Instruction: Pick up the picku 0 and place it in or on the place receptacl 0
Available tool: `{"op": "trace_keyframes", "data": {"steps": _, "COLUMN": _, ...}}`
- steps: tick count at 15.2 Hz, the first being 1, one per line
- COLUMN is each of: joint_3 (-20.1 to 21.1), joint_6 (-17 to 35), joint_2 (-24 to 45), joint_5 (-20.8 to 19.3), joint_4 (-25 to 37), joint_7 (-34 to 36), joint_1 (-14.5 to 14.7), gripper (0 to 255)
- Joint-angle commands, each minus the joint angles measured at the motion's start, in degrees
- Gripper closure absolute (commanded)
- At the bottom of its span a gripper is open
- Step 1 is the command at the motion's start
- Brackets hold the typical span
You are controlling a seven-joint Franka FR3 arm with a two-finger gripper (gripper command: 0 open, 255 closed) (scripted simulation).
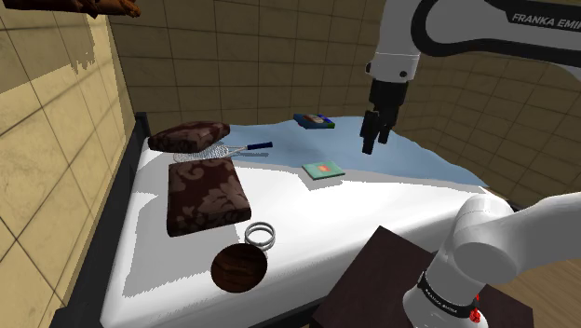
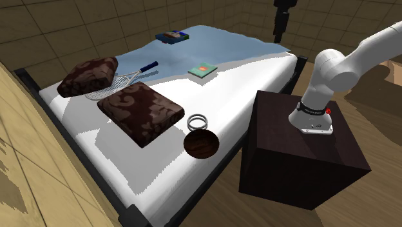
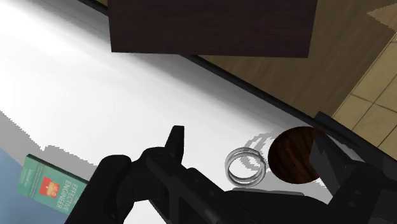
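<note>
Silvery rings (image 1: 260,234) (image 2: 198,122) (image 3: 247,167), a small cluster of overlapping hoops, lie flat on the white sheet of the bed (image 1: 163,280) (image 2: 161,177), near the long edge that faces the dark box stand (image 1: 372,275) (image 2: 296,155). Just beside them, a little nearer that edge, sits a round dark brown bowl (image 1: 239,268) (image 2: 201,143) (image 3: 294,154) with a wood-grain look; whether the two touch I cannot tell. Next to the rings, towards the middle of the bed, lies a flat brown patterned cushion (image 1: 205,194) (image 2: 143,111), and a second cushion (image 1: 189,136) (image 2: 89,76) of the same cloth rests by the far edge, with a racket (image 1: 233,150) (image 2: 125,78) with a blue handle poking out beside it. A light blue cover (image 1: 410,158) (image 2: 238,51) is spread over the other end of the bed, where a green book (image 1: 322,170) (image 2: 203,69) (image 3: 51,188) and a dark blue book (image 1: 314,120) (image 2: 172,37) lie apart from each other. The black end effector (image 1: 374,144) (image 2: 281,32) (image 3: 248,137) hangs in the air above that blue end, well apart from the rings, its fingers spread with nothing between them.
</note>
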Motion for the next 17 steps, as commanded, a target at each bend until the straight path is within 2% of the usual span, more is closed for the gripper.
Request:
{"op": "trace_keyframes", "data": {"steps": 1, "joint_3": 0.00, "joint_6": 0.00, "joint_2": 0.00, "joint_5": 0.00, "joint_4": 0.00, "joint_7": 0.00, "joint_1": 0.00, "gripper": 0}}
{"op": "trace_keyframes", "data": {"steps": 9, "joint_3": 0.81, "joint_6": 16.65, "joint_2": 8.05, "joint_5": 0.66, "joint_4": -8.10, "joint_7": 0.03, "joint_1": -0.22, "gripper": 0}}
{"op": "trace_keyframes", "data": {"steps": 17, "joint_3": 1.70, "joint_6": 33.32, "joint_2": 21.37, "joint_5": 1.01, "joint_4": -10.95, "joint_7": 0.16, "joint_1": -0.54, "gripper": 0}}
